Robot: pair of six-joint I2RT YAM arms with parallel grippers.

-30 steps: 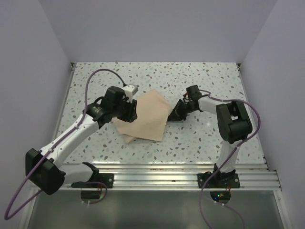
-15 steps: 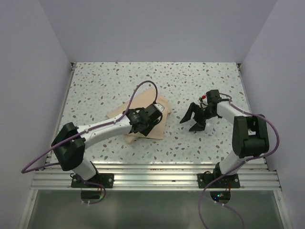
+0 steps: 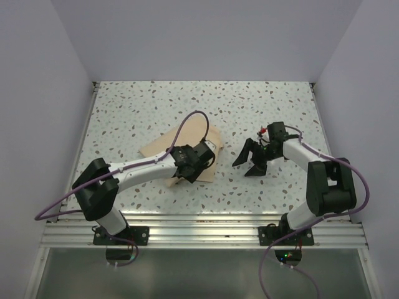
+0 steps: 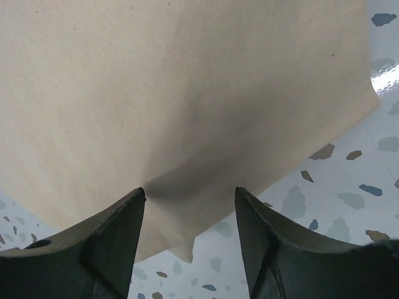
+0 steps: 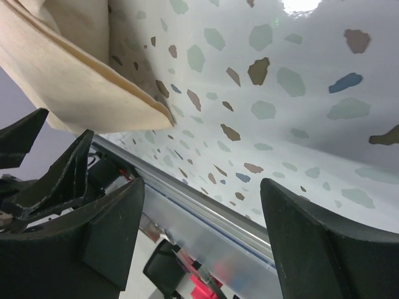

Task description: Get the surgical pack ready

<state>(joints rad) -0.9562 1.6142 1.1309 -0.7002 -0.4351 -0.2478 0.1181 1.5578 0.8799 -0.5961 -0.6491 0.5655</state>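
The surgical pack shows only as a folded tan cloth bundle (image 3: 163, 147) lying flat on the speckled table, left of centre. My left gripper (image 3: 198, 161) sits over the bundle's near right part. In the left wrist view the cloth (image 4: 187, 93) fills the frame, and my left gripper (image 4: 190, 196) is open with its tips above the cloth's edge, gripping nothing. My right gripper (image 3: 245, 163) stands open and empty just right of the bundle, apart from it. The right wrist view shows my right gripper (image 5: 202, 187) wide open and the cloth's corner (image 5: 75, 81) at the upper left.
An aluminium rail (image 3: 199, 218) runs along the table's near edge, also seen as the rail (image 5: 206, 212) in the right wrist view. A purple cable (image 3: 193, 118) loops over the cloth. Walls close in the left, right and back sides.
The right gripper let go of the cloth's right corner, drew back to the right and opened. The left arm came down over the cloth and its jaws widened.
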